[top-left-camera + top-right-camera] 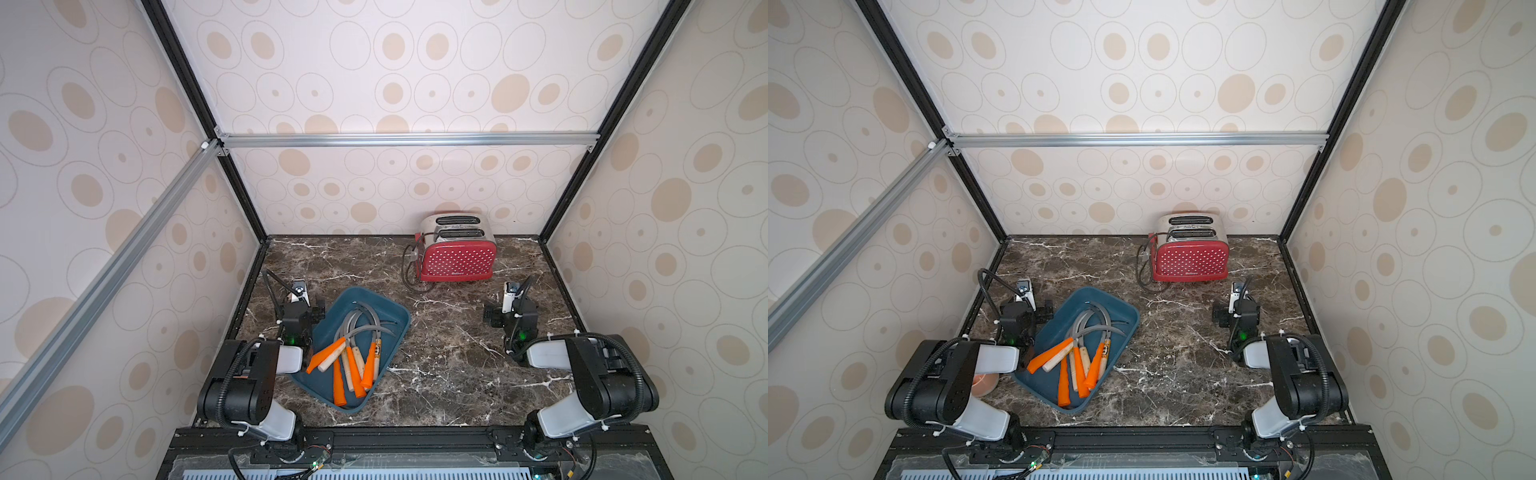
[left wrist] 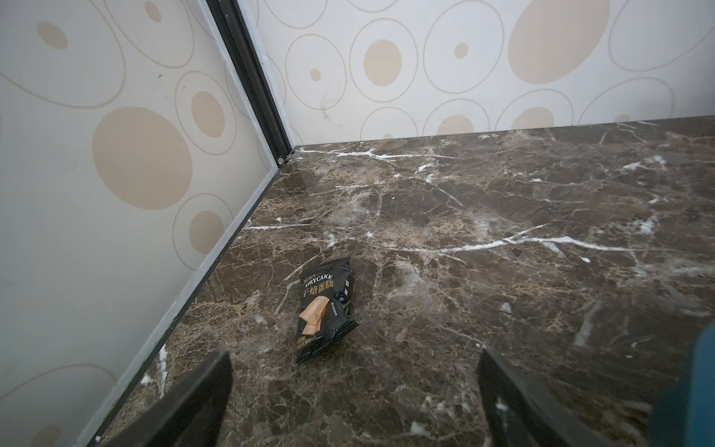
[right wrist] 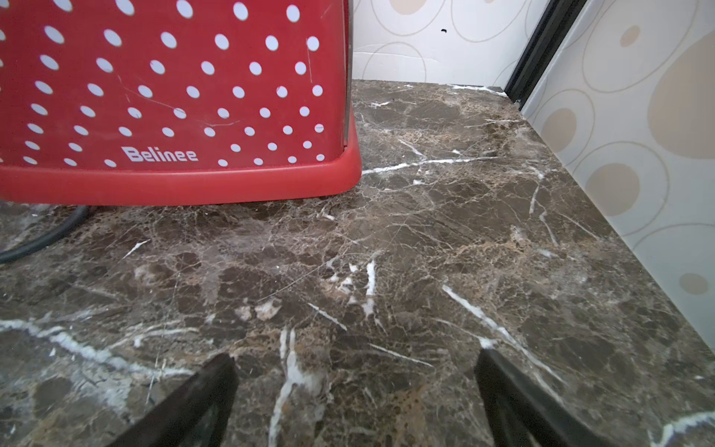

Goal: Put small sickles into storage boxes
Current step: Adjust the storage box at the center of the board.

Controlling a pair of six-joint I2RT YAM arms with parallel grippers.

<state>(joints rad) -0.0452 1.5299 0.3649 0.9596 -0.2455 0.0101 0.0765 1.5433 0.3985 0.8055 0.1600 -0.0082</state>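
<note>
sickles (image 1: 356, 368) heaped in tray (image 1: 353, 297), blades tangled, left fingers (image 2: 193, 402) apart, right fingers (image 3: 193, 402) apart, bases cropped

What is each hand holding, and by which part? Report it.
Nothing: left hand and right hand are open and empty; the sickles lie in the teal tray.

Sickles (image 1: 353, 353) piled inside teal tray (image 1: 397, 309)

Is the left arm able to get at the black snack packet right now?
Probably yes: the black snack packet lies on the bare marble tabletop just ahead of the open left claw, with nothing between them.
</note>
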